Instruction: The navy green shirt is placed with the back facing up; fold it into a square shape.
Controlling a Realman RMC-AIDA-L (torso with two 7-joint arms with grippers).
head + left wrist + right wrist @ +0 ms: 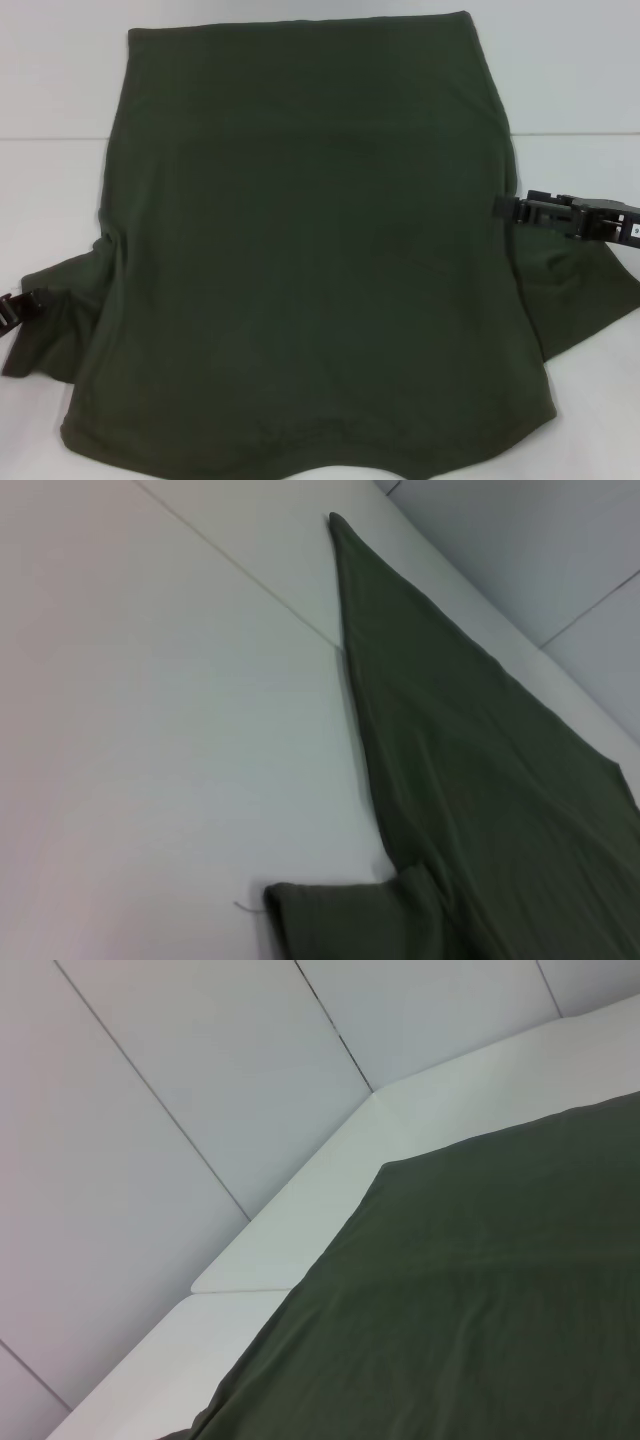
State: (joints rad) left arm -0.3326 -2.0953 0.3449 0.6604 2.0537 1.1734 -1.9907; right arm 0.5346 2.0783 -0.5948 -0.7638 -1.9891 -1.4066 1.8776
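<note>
Olive shirt, head view: the shirt (310, 260) lies flat, plain side up, on the white bench (50, 100).
Left tool, head view: the left tool (22, 305) sits at the left sleeve; whether it pinches, I cannot tell.
Right tool, head view: the right tool (512, 210) meets the shirt's right edge; grip unclear.
Left wrist view: shirt edge and sleeve on bench.
Right wrist view: shirt corner near wall panels (200, 1080).
</note>
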